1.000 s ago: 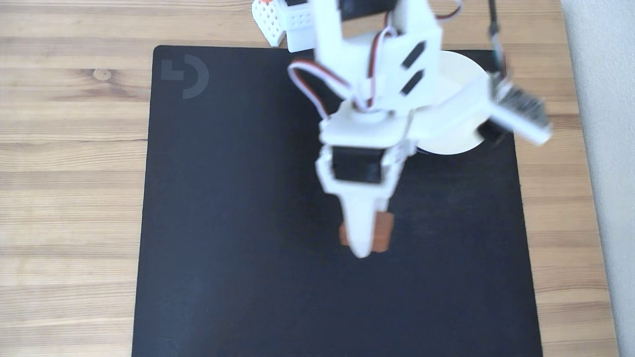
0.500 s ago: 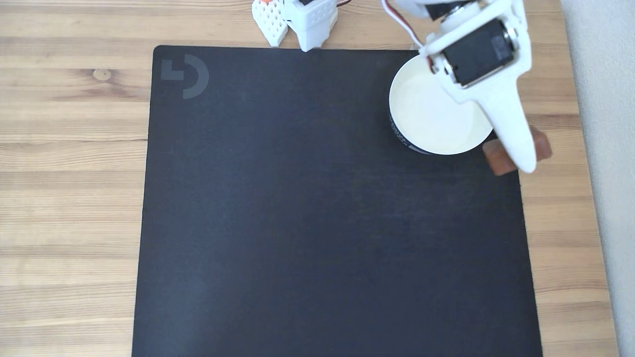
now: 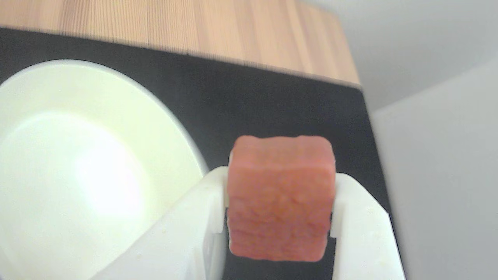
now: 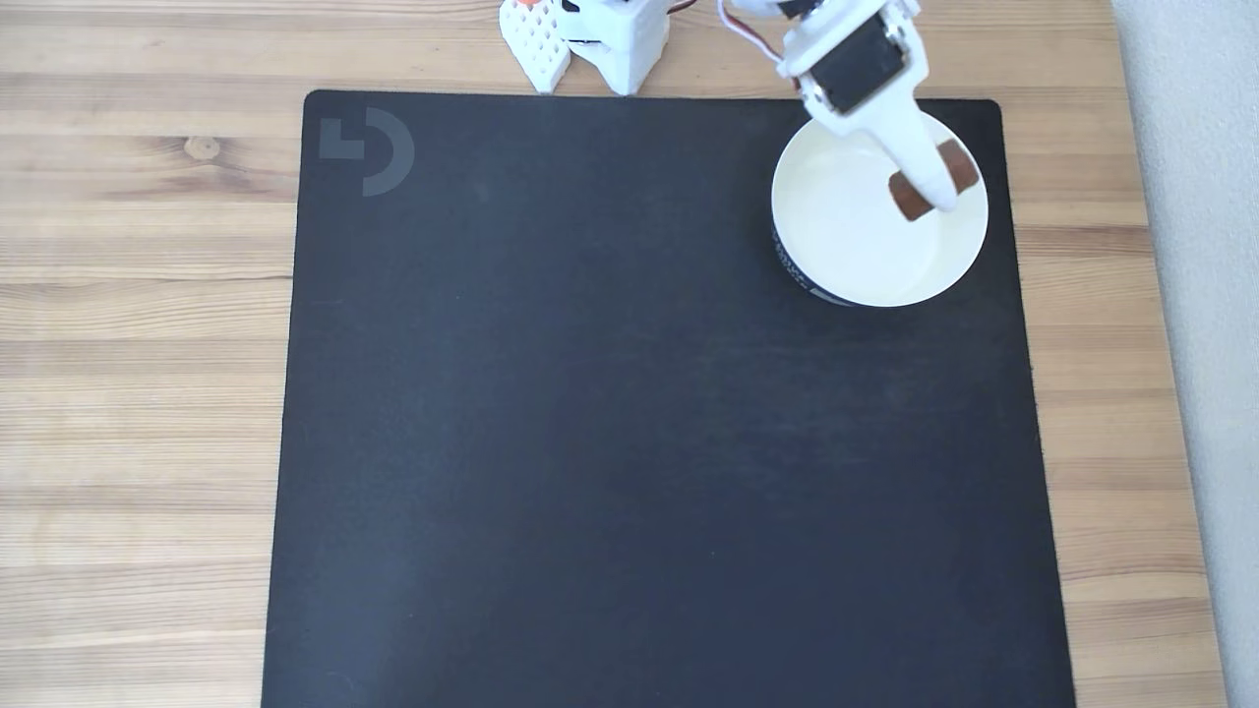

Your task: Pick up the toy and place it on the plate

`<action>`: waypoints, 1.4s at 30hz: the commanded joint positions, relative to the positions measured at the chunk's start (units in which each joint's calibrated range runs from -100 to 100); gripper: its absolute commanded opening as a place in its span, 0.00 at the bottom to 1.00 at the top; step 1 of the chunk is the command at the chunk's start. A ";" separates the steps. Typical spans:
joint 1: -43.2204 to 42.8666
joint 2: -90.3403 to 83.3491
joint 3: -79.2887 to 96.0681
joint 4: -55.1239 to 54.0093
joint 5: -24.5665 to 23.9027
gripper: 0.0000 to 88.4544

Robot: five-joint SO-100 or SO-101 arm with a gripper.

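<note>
In the wrist view your gripper is closed on the toy, the reddish-brown block pinched on two opposite sides between the white fingers, with its broad face turned to the camera and its top edge standing proud of them. Take the plate as your landmark: here the toy looks to sit to the right of the plate's rim, over the black mat, but that is a slanted look along the fingers, so don't trust it for placement. In the fixed view, looking down, the gripper holds the toy over the plate, inside the rim and toward the plate's upper right, nearer the rim than the middle. How high the toy hangs above the plate's floor cannot be told from either view. To finish this step well, bring the toy a little further toward the plate's centre, so it doesn't catch the sloping wall, then lower it gently until it is close to the floor before you part the fingers. Open only enough to let it slip free, and lift straight up so the fingers don't knock the rim or drag the plate across the mat.
</note>
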 commanded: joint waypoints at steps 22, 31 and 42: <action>-1.75 -1.36 12.60 -0.49 -4.32 0.12; -1.84 -1.36 12.60 -0.49 -4.37 0.19; -1.84 -1.45 12.60 2.82 -7.87 0.20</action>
